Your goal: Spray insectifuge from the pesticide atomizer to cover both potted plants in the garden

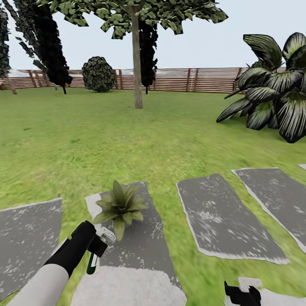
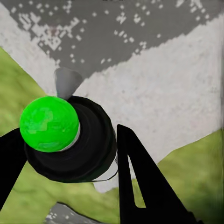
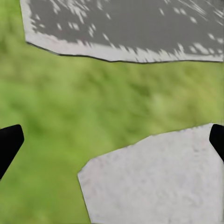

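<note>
The pesticide atomizer point(image 1: 97, 251) is seen in the head view as a slim dark green cylinder with a white label band near its lower end and its nozzle head hidden behind the gripper. It is held in the left gripper point(image 1: 97, 246), whose black fingers are closed around the body just below the nozzle head. The long axis runs nearly upright, slightly tilted, with the green base lowest and the nozzle head uppermost, directed toward the potted plant point(image 1: 119, 206) just beyond it.

In the left wrist view the atomizer point(image 2: 70, 140) is viewed end-on: a bright green rounded end point(image 2: 49, 123) sits within a dark round body, a greyish part projects behind it, and a black finger point(image 2: 137, 179) lies at either side, pressed against the body.

The potted plant, a low rosette of pointed green leaves (its pot is hidden beneath the foliage), stands on a grey stepping stone point(image 1: 144, 238) in the lawn point(image 1: 106, 140) of the garden. Further stones lie to either side.

The right gripper point(image 1: 243, 295) appears at the lower edge of the head view, near a pale stone. In the right wrist view its dark fingertips point(image 3: 9, 142) stand at opposite margins, spread wide with nothing between them, above grass and two stones.

A brown slatted fence point(image 1: 178, 79), a tree trunk point(image 1: 137, 59), a round dark shrub point(image 1: 98, 74) and a broad-leaved bush point(image 1: 276, 91) bound the background.
</note>
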`<state>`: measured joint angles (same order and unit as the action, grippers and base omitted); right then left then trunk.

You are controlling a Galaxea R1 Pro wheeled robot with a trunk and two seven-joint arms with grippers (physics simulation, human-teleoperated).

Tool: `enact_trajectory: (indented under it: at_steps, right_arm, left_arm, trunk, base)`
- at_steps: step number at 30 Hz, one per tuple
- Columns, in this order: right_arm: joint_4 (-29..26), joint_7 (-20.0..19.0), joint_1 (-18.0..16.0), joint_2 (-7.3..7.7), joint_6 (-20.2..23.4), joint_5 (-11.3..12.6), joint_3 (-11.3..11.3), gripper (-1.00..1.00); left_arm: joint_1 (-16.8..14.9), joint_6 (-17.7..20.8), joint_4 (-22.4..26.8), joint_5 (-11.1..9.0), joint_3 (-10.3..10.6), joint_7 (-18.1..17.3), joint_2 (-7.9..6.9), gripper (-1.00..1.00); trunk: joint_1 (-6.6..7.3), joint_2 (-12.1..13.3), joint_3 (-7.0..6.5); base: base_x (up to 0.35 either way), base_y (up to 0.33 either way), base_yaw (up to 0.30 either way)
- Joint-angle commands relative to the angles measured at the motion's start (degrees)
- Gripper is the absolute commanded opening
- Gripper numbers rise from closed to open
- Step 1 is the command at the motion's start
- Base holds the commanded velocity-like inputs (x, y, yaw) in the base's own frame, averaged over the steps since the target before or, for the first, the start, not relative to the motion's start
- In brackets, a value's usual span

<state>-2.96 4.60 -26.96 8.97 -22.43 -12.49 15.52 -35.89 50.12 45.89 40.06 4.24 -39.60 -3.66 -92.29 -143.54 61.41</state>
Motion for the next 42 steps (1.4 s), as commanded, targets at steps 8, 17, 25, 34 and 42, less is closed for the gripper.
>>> enact_trajectory:
  at_steps: [8, 17, 25, 34, 42]
  right_arm:
    - [0.06, 0.23, -0.02, 0.03, -0.16, -0.61, 0.34, 1.0]
    - [0.07, 0.23, -0.02, -0.08, -0.16, -0.61, 0.3, 1.0]
    - [0.07, 0.23, -0.02, -0.09, -0.16, -0.61, 0.3, 1.0]
    - [0.06, 0.23, -0.02, -0.02, -0.16, -0.61, 0.31, 1.0]
    - [0.06, 0.23, -0.02, -0.09, -0.16, -0.61, 0.3, 1.0]
  left_arm:
    - [-0.03, 0.23, 0.07, 0.62, 0.06, -0.57, -0.03, -1.0]
    - [-0.03, 0.33, 0.07, 0.59, -1.07, -0.57, 0.03, -1.0]
    - [0.03, 0.19, -0.1, 0.65, -0.7, -0.45, 0.92, -1.0]
    - [0.03, 0.16, 0.03, 0.89, -0.95, -0.41, 1.98, -1.0]
    - [0.02, 0.31, 0.07, 0.81, -1.07, -0.39, 1.83, -1.0]
  trunk:
    - [0.0, -0.02, 0.05]
    - [0.0, -0.02, 0.05]
    - [0.0, -0.02, 0.05]
    - [0.0, -0.02, 0.05]
    - [0.0, -0.02, 0.05]
  base:
    - [0.06, -0.317, 0.209]
    - [-0.024, -0.21, 0.137]
    - [0.001, -0.006, 0.276]
    - [0.0, -0.202, 0.097]
    - [0.0, -0.274, 0.19]
